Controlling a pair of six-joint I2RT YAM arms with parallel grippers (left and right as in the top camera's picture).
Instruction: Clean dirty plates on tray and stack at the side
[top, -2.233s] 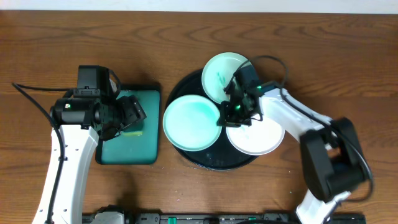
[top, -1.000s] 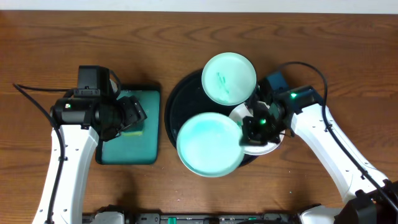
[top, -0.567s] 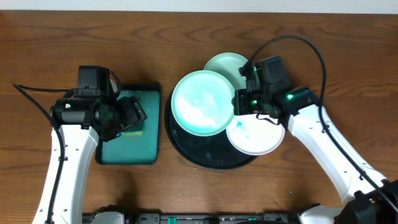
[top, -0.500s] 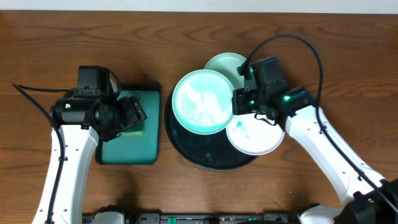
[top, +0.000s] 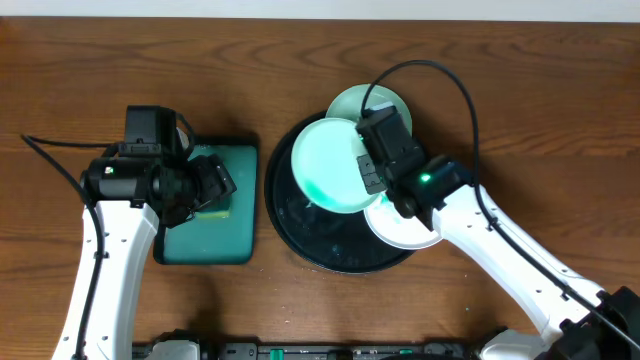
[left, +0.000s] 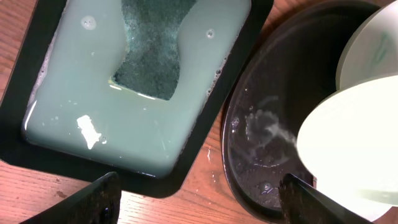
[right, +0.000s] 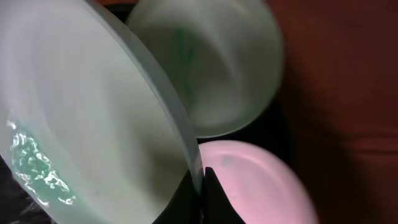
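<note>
My right gripper (top: 370, 168) (right: 199, 170) is shut on the rim of a pale mint plate (top: 330, 165) (right: 74, 112). It holds the plate tilted above the round black tray (top: 290, 235) (left: 261, 143). Blue-green smears and wet shine show on the plate's face. A second mint plate (top: 378, 100) (right: 211, 68) lies at the tray's back, partly hidden behind the held one. The white plate (top: 405, 228) (right: 255, 186) lies at the tray's right, partly under the arm. My left gripper (top: 215, 185) (left: 199, 205) hangs open over the teal tray, holding nothing.
A rectangular teal tray (top: 205, 240) (left: 74, 93) with pale liquid stands left of the black tray. A dark green sponge (left: 152, 56) lies in it. The black tray's floor is wet. Bare wooden table (top: 560, 80) lies to the right and behind.
My right gripper has carried the mint plate from the tray's front towards its back and tilted it more steeply. The left arm has not moved.
</note>
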